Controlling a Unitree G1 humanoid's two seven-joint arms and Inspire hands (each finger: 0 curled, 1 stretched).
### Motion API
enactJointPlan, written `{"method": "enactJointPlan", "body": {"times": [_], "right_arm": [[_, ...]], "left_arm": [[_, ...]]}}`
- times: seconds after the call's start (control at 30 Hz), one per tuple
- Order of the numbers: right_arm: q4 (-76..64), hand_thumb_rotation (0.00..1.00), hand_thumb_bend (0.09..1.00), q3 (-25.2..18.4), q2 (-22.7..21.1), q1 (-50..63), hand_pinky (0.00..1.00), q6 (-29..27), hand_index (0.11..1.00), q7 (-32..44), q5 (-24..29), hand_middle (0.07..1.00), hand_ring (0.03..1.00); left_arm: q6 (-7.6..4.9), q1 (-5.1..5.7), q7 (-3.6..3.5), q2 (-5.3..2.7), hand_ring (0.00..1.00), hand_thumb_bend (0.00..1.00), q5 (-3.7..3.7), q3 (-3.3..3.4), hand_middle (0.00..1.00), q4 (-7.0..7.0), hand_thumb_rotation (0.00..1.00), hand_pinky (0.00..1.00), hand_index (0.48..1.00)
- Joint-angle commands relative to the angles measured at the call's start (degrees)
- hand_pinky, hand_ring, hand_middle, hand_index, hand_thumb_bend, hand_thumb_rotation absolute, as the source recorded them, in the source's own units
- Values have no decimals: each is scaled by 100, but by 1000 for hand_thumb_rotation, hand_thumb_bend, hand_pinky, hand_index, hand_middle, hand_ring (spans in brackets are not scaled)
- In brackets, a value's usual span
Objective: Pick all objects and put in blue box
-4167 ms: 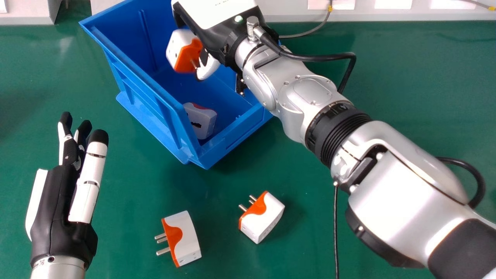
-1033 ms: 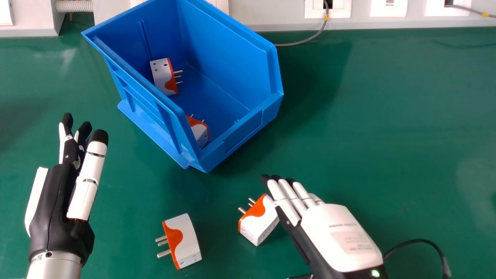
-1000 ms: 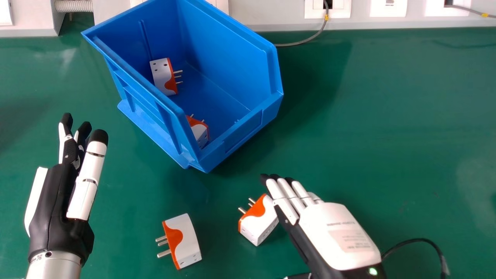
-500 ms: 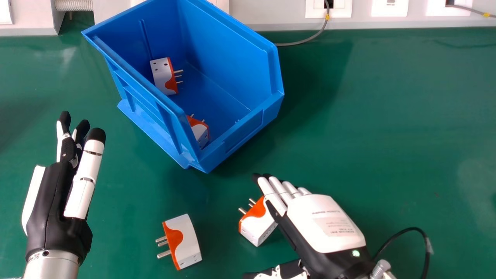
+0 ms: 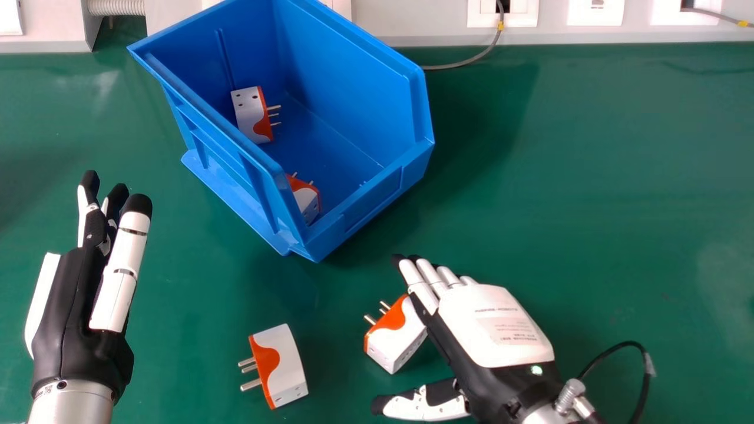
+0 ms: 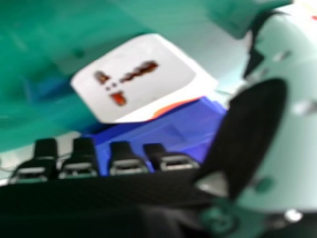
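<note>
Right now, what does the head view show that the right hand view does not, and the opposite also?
The head view adds the black-and-white left hand, a white-and-orange pinned adapter lying between the hands, and two similar adapters inside the box.

The right hand view adds the dark-slotted white socket face.

Both share the blue plastic box, green table, black-and-white right hand and, apparently, the white-and-orange adapter beside it.
</note>
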Motion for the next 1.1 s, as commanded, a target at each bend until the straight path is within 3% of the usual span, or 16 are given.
{"method": "enactJointPlan", "body": {"times": [0.0, 0.33, 0.47, 0.67, 1.07], "right_arm": [[-104, 468, 479, 96, 219, -61, 938, 318, 991, 29, -220, 1000, 966], [54, 477, 485, 477, 826, -18, 931, 1480, 992, 32, -928, 1000, 966], [113, 496, 494, 587, 939, -64, 931, 1770, 990, 123, -1055, 1000, 968], [247, 513, 502, 661, 939, -230, 932, 1920, 989, 255, -1056, 1000, 969], [288, 516, 522, 875, 764, -321, 907, 1900, 974, 481, -1127, 995, 962]], "left_arm": [[21, -73, 20, 81, 1000, 411, -34, 54, 1000, -203, 795, 968, 1000], [85, -130, 15, 106, 1000, 404, 9, 54, 1000, -196, 797, 957, 1000], [102, -140, 6, 114, 1000, 403, -15, 73, 1000, -197, 800, 956, 1000], [97, -151, -21, 118, 1000, 397, -41, 89, 1000, -197, 802, 955, 1000], [117, -137, 15, 89, 1000, 404, -28, 78, 1000, -249, 807, 950, 1000]]}}
